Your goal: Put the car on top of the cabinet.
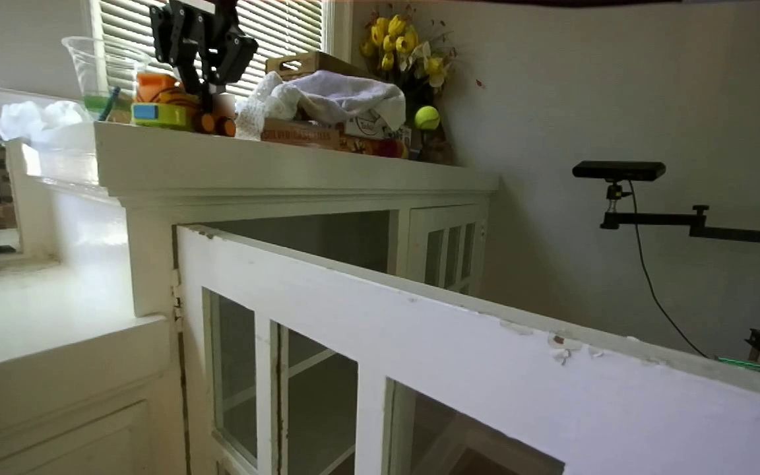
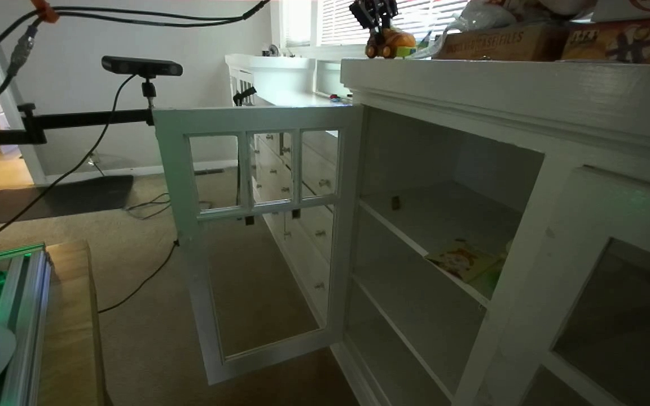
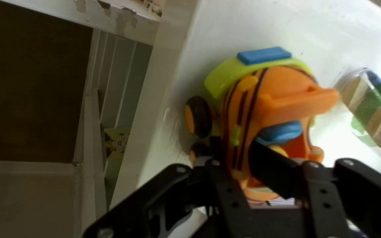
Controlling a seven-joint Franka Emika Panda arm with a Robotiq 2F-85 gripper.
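Observation:
The car, an orange toy with a green base, blue parts and black-and-orange wheels, is in an exterior view, an exterior view and the wrist view. It is upright on, or just over, the flat top of the cream-white cabinet, near its edge; contact cannot be told. My gripper is opening at the car's side wall, one finger outside, one inside the cabin. The gripper also shows above the car in both exterior views. The fingers hide part of the car.
A glass-paned door stands open below the top. A clear cup is beside the car. Boxes, a white cloth, a yellow-green ball and yellow flowers are farther along the top.

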